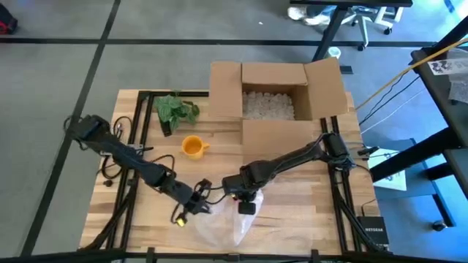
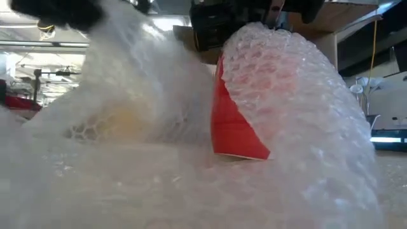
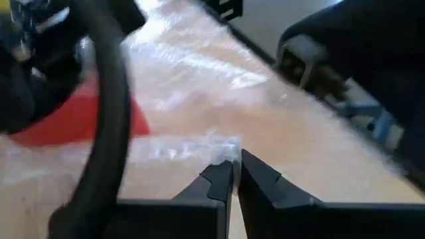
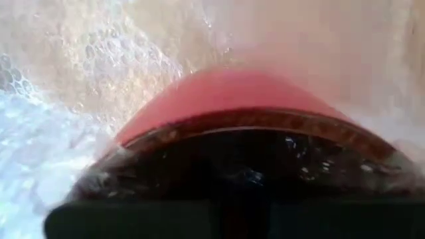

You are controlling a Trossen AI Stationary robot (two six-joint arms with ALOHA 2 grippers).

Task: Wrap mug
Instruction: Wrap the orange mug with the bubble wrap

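Observation:
A red mug (image 2: 234,130) stands tilted on a sheet of bubble wrap (image 1: 219,225) near the table's front edge, and part of the wrap (image 2: 299,95) is draped over it. My right gripper (image 1: 247,201) sits right above the mug's mouth (image 4: 265,126); its fingers are hidden. My left gripper (image 1: 191,206), just left of the mug, is shut on the wrap's edge. An orange mug (image 1: 194,147) stands apart, farther back on the table. My left gripper pinches an edge of the bubble wrap (image 3: 222,151) between its two fingertips, coming in low from the table's left. The rest of the sheet lies on the table. My right gripper comes at the red mug's rim (image 4: 199,129) from above; the mug hides the fingers. The mug leans, its base edge (image 2: 245,154) on the wrap.
An open cardboard box (image 1: 274,98) with white filling stands at the table's far edge. A green leafy thing (image 1: 175,109) lies at the far left beside it. Bare wood shows between the box and the arms.

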